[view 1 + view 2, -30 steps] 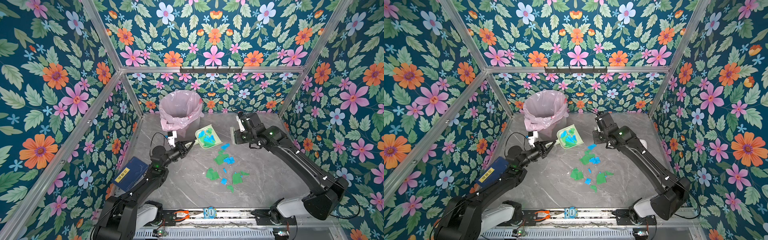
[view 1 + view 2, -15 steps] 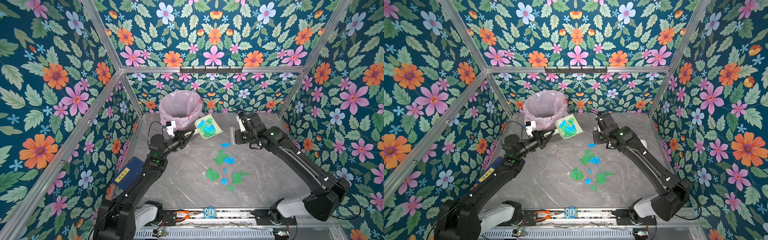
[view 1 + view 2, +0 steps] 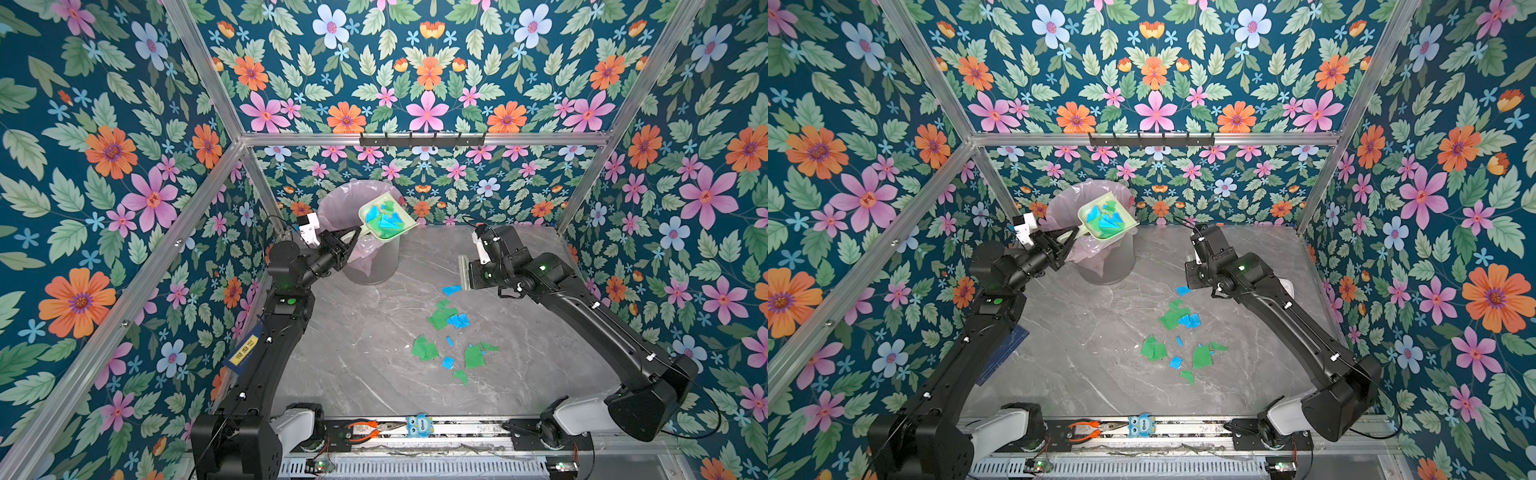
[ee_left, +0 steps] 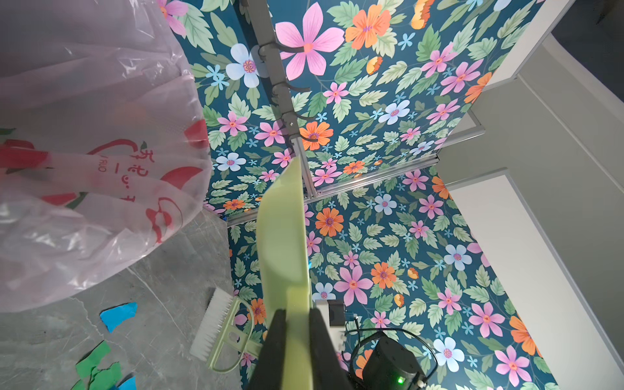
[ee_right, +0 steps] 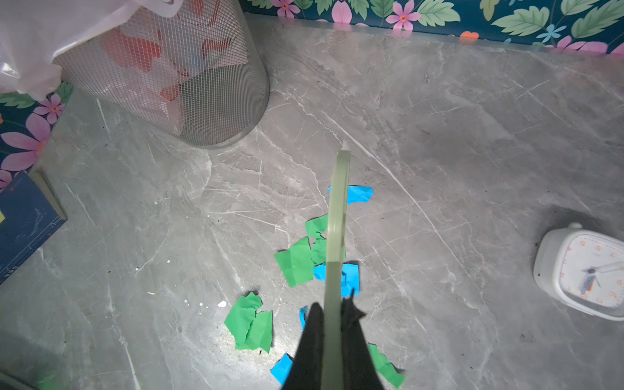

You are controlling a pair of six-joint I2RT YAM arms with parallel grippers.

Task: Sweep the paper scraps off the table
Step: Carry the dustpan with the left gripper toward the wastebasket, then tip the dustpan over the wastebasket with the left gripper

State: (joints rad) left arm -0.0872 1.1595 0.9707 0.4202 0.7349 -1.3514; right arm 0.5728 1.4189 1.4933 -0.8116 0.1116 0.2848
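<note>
Table (image 3: 365, 332) is littered mid-surface. Over bin (image 3: 374, 266), dustpan (image 3: 380, 233) is clamped by left gripper (image 3: 352, 237); it should be tipped slowly, lip kept inside the liner. Brush (image 3: 464, 271) is pinched by right gripper (image 5: 332, 314). Paper scraps (image 3: 446, 320): some are carried in dustpan, the rest lie on table.

Teal floral walls (image 3: 428, 62), silver frame bars (image 3: 299, 139), black hook rail (image 3: 422, 142)

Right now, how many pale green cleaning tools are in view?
2. The dustpan, carrying scraps, is raised by the bin, jaws of the left gripper shut on it; the brush is clamped in the right gripper above the table. No others show.
</note>
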